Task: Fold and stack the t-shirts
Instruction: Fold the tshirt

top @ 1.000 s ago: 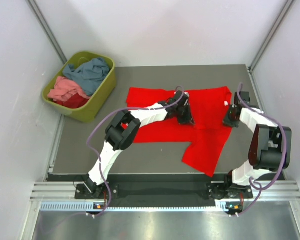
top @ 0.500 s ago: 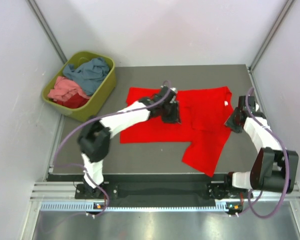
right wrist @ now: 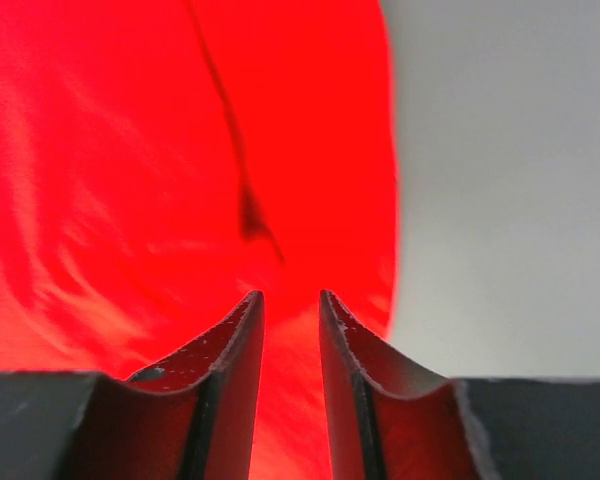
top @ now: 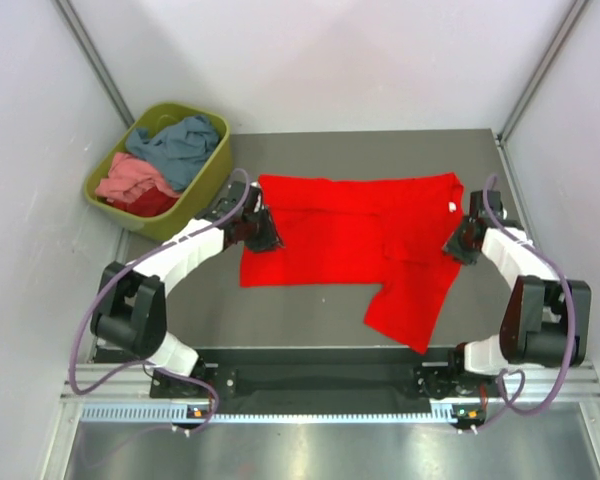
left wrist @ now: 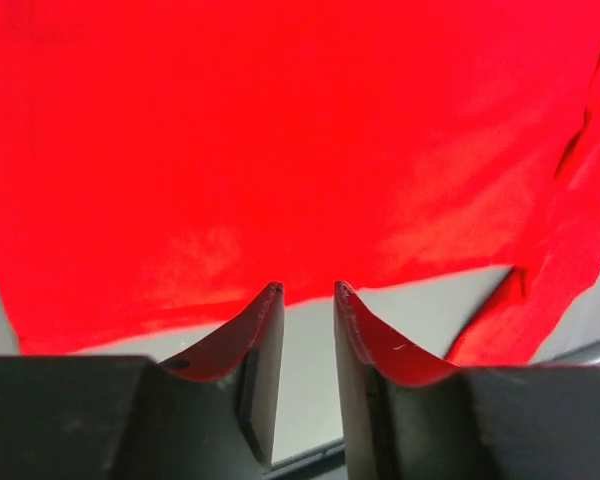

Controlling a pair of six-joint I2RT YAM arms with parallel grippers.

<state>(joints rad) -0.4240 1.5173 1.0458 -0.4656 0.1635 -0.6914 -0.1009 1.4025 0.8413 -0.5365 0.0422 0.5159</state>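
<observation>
One red t-shirt (top: pixel 330 235), three tubbed shirts (top: pixel 180 148), one tub (top: pixel 198 205), two tools (top: pixel 264 234) (top: pixel 458 246).

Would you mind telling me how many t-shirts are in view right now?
4: a bright red t-shirt spread on the table, plus a blue-grey t-shirt, a pink t-shirt and a dark red t-shirt bunched in the green tub. More may lie hidden underneath.

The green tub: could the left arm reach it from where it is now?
Probably yes: the left gripper is at the left edge of the red shirt, beside the tub, nothing between them.
</observation>
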